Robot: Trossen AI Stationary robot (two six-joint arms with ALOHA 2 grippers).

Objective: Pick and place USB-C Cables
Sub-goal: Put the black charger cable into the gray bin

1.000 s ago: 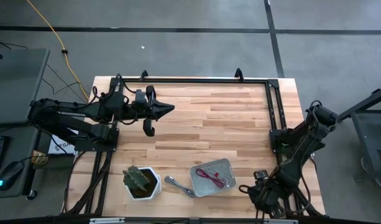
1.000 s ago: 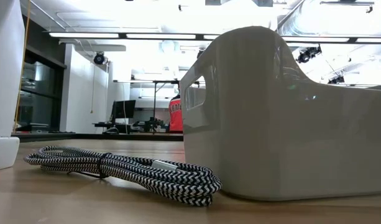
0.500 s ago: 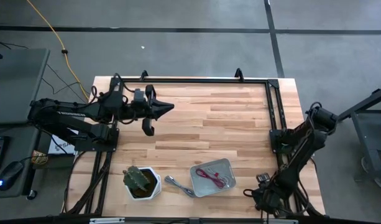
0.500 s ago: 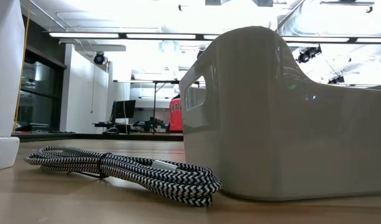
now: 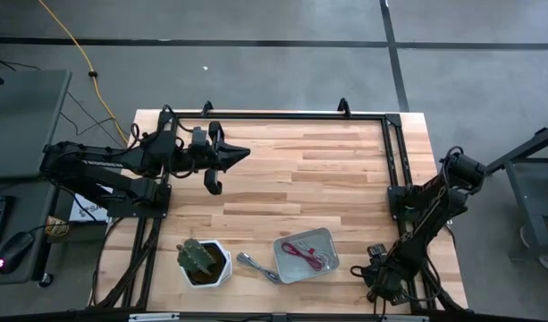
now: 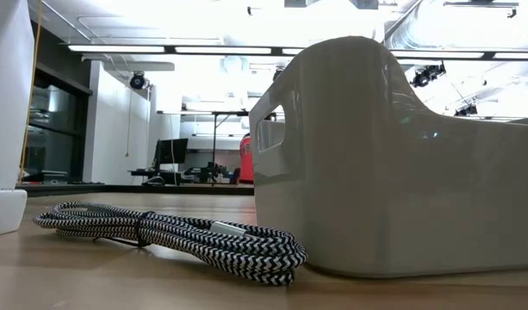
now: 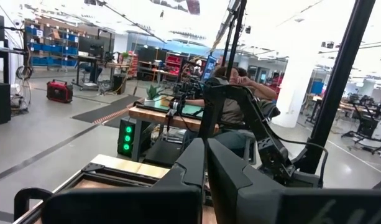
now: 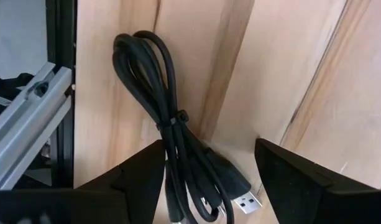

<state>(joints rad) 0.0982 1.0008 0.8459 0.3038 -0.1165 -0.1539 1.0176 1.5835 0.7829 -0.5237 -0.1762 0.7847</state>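
My right gripper (image 5: 378, 268) hangs over the table's near right corner, open, pointing down. In the right wrist view its fingers stand on either side of the black USB-C cable (image 8: 168, 118), a tied bundle lying flat on the wood; my right gripper (image 8: 210, 148) shows no plain touch. The arm hides that cable from above. A maroon cable (image 5: 305, 255) lies inside the white tray (image 5: 325, 240). The silver-grey braided cable (image 5: 256, 266) lies on the table beside the tray (image 6: 375, 155), close up in the low view (image 6: 177, 232). My left gripper (image 5: 240, 154) waits shut at the far left.
A white pot with a green plant (image 5: 204, 262) stands left of the silver-grey cable. A black metal frame (image 5: 394, 156) runs along the table's far and right edges, and a rail of it (image 8: 28, 118) lies close beside the black cable. Bare wood spans the table's middle.
My right arm has shifted slightly at the near right corner, its gripper edging a little toward the table's far edge. The cables, tray and left arm have kept still.
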